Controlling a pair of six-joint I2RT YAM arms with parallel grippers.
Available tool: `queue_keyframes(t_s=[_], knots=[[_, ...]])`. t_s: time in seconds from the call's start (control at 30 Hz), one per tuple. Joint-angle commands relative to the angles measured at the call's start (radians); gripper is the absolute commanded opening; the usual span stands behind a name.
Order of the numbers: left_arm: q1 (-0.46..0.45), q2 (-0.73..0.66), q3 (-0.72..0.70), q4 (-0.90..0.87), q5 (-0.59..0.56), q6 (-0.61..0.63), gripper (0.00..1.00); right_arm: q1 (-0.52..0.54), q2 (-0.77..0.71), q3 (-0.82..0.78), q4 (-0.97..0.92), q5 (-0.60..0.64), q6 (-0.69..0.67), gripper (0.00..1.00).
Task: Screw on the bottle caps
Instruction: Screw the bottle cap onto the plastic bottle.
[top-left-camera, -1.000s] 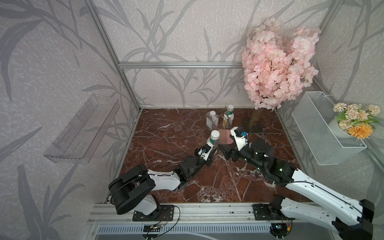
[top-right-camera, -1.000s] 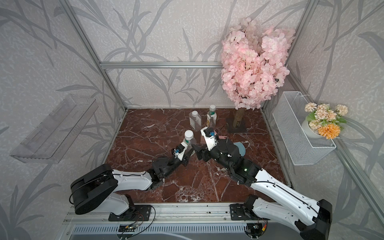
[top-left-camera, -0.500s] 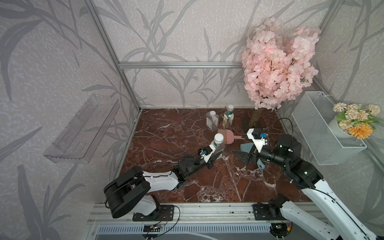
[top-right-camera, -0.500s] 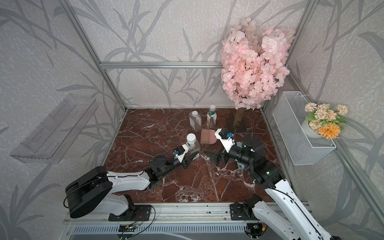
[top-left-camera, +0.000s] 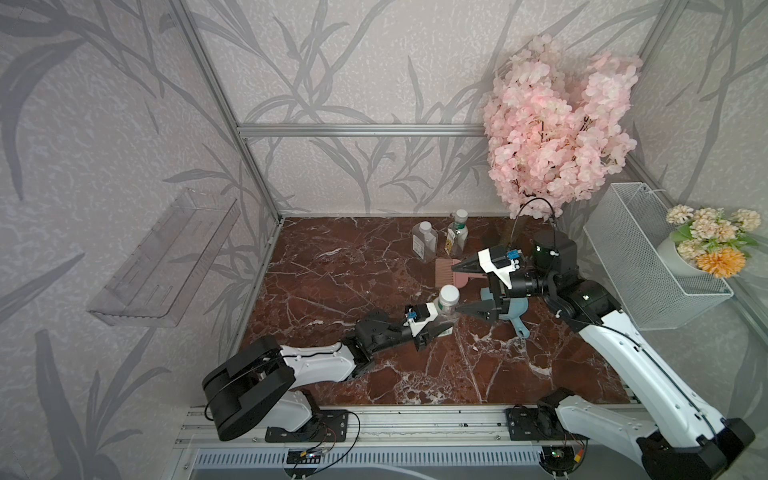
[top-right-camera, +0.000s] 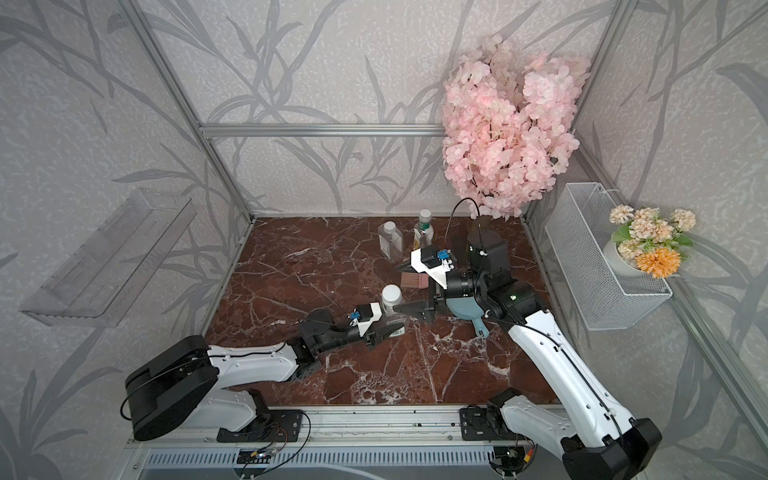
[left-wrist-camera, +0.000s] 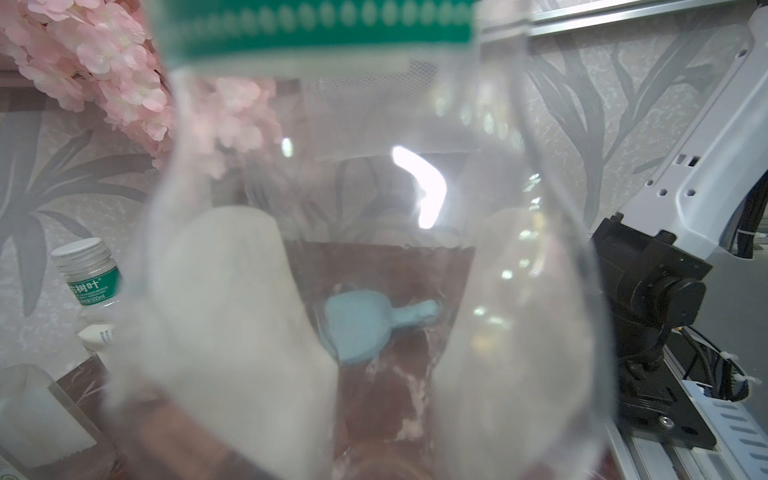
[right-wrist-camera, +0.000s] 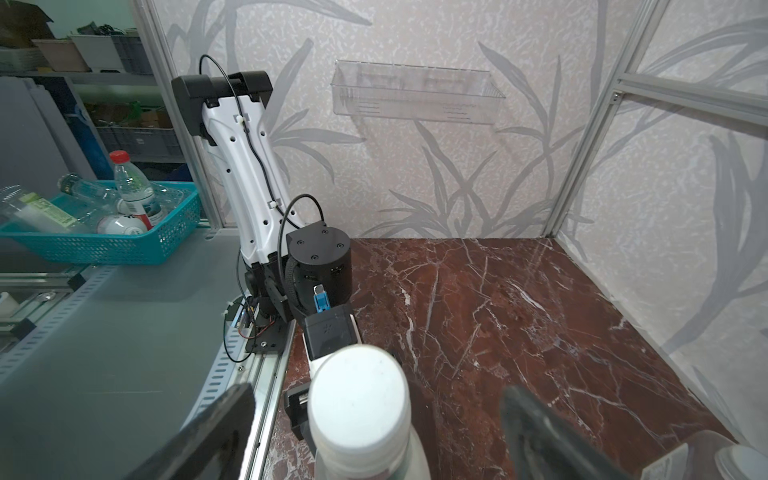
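1. Closest to me, the left hand (top-left-camera: 434, 328) is shut tight on the near bottle (top-left-camera: 446, 312). It grips the clear body low down. The bottle is about in the middle of the table (top-left-camera: 332, 270).
2. A white cap (top-left-camera: 449, 294) sits on top of this bottle. I cannot tell if it is turned all the way tight.
3. Just past it, the right hand (top-left-camera: 456, 289) is spread wide open and holds nothing. In the right wrist view it has one finger on each side of the cap, and neither one touches it.
4. I think this cap is the one being worked on now. The right hand would need to close on it and twist.
5. A bit farther back, a pink comb (top-left-camera: 446, 272) and a blue scoop (top-left-camera: 514, 315) lie on the table. They are not part of the job.
6. By the far wall stand the square bottle (top-left-camera: 424, 246) and the green-label bottle (top-left-camera: 457, 237), side by side. Each has a white cap on top, so they look done. That leaves only the near bottle, I think.
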Motion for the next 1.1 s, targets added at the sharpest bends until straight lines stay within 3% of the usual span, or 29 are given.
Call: queue_keyframes(t_s=[0.0, 0.23, 0.47, 0.67, 0.97, 1.07], knots=[[-0.001, -0.018, -0.006, 0.013, 0.034, -0.006, 0.28, 0.012, 0.02, 0.047, -0.04, -0.077, -0.064, 0.92], [-0.001, -0.017, -0.007, 0.015, 0.03, -0.007, 0.28, 0.049, 0.057, 0.071, -0.124, -0.053, -0.159, 0.81], [-0.001, -0.012, -0.004, 0.011, 0.029, -0.008, 0.28, 0.057, 0.066, 0.073, -0.126, -0.035, -0.177, 0.57], [-0.001, -0.012, -0.007, 0.009, 0.018, -0.005, 0.28, 0.06, 0.06, 0.068, -0.132, -0.015, -0.183, 0.47], [-0.001, -0.05, 0.002, 0.018, -0.079, 0.036, 0.28, 0.063, 0.043, 0.024, -0.124, 0.067, -0.155, 0.34], [-0.001, -0.066, 0.014, 0.026, -0.136, 0.056, 0.28, 0.075, 0.034, -0.013, -0.098, 0.146, -0.115, 0.29]])
